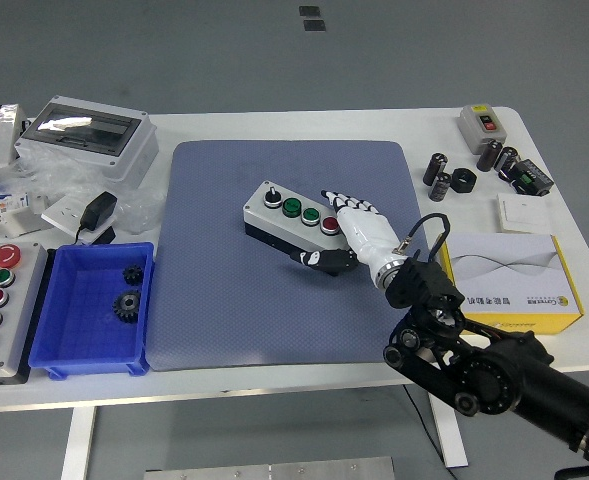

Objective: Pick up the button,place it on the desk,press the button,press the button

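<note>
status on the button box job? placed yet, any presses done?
Not placed yet: the button box lies flat on the blue mat. In hand: the right robot hand sits at the box's right end, fingers extended beside the red button, thumb against the box's front side. No press shows yet, and contact is unclear. Left: pick up the box, place it, then press twice. The left arm is out of view.

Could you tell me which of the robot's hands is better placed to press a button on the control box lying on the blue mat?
Right. The right hand already rests on the control box beside its red button; no left hand shows in this view.
</note>
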Tool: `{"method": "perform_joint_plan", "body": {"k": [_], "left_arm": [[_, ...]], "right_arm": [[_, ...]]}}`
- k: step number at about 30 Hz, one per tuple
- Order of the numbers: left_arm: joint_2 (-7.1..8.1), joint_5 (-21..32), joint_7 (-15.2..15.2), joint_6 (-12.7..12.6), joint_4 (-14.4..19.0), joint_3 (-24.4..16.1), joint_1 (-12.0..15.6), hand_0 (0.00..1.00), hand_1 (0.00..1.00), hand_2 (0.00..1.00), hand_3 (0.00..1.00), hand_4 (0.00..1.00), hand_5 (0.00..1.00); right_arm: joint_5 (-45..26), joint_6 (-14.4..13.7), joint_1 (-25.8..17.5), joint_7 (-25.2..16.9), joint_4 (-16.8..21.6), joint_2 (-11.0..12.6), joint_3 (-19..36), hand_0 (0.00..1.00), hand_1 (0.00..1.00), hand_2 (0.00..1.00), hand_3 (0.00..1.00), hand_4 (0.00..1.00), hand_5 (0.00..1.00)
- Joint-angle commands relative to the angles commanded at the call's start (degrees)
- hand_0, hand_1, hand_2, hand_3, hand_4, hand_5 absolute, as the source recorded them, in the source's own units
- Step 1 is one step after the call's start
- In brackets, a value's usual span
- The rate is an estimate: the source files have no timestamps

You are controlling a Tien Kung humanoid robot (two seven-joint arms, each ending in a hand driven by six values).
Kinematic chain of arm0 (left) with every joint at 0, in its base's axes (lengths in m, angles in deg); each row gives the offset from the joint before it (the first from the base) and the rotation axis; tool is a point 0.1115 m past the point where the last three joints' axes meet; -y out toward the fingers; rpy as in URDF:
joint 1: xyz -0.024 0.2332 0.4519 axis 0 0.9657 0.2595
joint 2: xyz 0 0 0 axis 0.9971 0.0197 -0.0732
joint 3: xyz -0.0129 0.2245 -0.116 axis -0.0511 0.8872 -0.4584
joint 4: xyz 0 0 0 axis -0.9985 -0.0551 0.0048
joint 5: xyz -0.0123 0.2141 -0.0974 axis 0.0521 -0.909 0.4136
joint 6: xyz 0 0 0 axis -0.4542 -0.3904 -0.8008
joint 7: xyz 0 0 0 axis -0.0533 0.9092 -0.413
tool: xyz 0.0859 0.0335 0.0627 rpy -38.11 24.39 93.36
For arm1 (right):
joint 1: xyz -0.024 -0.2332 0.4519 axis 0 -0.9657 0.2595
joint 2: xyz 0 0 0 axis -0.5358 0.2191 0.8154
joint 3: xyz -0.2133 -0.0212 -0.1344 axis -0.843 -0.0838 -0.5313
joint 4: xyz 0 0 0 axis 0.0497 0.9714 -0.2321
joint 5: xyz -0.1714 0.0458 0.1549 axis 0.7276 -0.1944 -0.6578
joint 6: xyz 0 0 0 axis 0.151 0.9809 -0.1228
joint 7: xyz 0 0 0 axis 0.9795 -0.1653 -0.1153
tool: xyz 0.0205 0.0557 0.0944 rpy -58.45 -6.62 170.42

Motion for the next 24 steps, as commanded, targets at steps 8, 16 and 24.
{"method": "perform_joint_plan", "body": {"k": [8, 16, 24], "left_arm": [[0.04, -0.05, -0.11, 0.04, 0.00, 0.00, 0.05, 0.617, 0.606, 0.553, 0.613, 0.624, 0.314], [0.09, 0.47, -0.43, 0.12, 0.00, 0.68, -0.04, 0.617, 0.604, 0.554, 0.613, 0.618, 0.307], [0.14, 1.25, -0.73, 0.15, 0.00, 1.45, -0.14, 0.617, 0.606, 0.554, 0.614, 0.615, 0.307]], "right_arm": [[-0.49, -2.12, 0.52, 0.62, -0.84, -0.30, -2.60, 0.500, 0.722, 0.780, 0.998, 0.998, 0.422], [0.27, -5.43, 0.84, 2.07, -2.07, -0.64, -4.28, 0.330, 0.606, 0.680, 0.935, 0.937, 0.287], [2.82, -7.81, 0.97, 3.72, -2.28, -0.79, -5.05, 0.222, 0.481, 0.559, 0.781, 0.844, 0.166]]}}
